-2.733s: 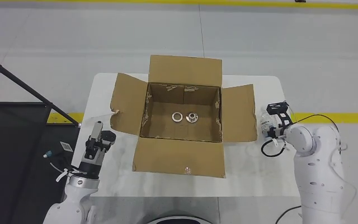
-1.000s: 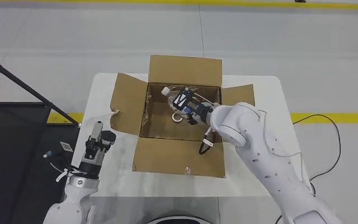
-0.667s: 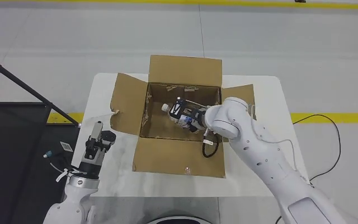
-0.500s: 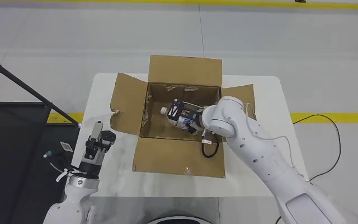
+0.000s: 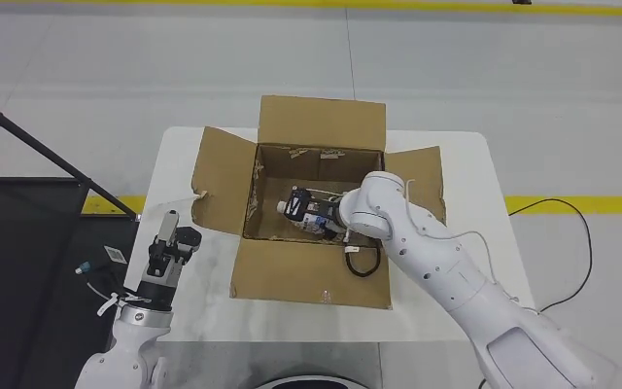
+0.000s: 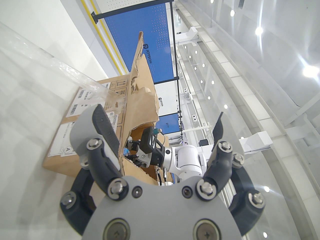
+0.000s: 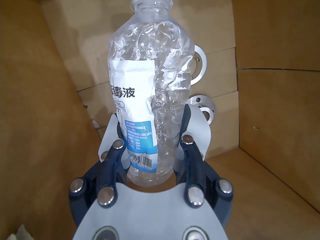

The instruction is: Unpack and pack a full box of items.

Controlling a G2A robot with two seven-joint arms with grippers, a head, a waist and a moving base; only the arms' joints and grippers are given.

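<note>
The right claw (image 7: 152, 119) grips the crumpled bottle (image 7: 150, 71) by its base inside the box (image 7: 275, 38) — long axis straight out from it, cap toward the left edge of the worktop (image 5: 180, 160) — left claw (image 6: 158, 116) wide open, empty.

One box (image 5: 321, 122), one bottle (image 7: 150, 76) — two flanges (image 7: 201, 63) (image 7: 200, 101)

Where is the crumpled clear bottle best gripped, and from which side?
Probably across the lower body of the bottle, from its base end, as the right gripper holds it: the cap end points toward the box wall, and the upper body is crumpled.
</note>
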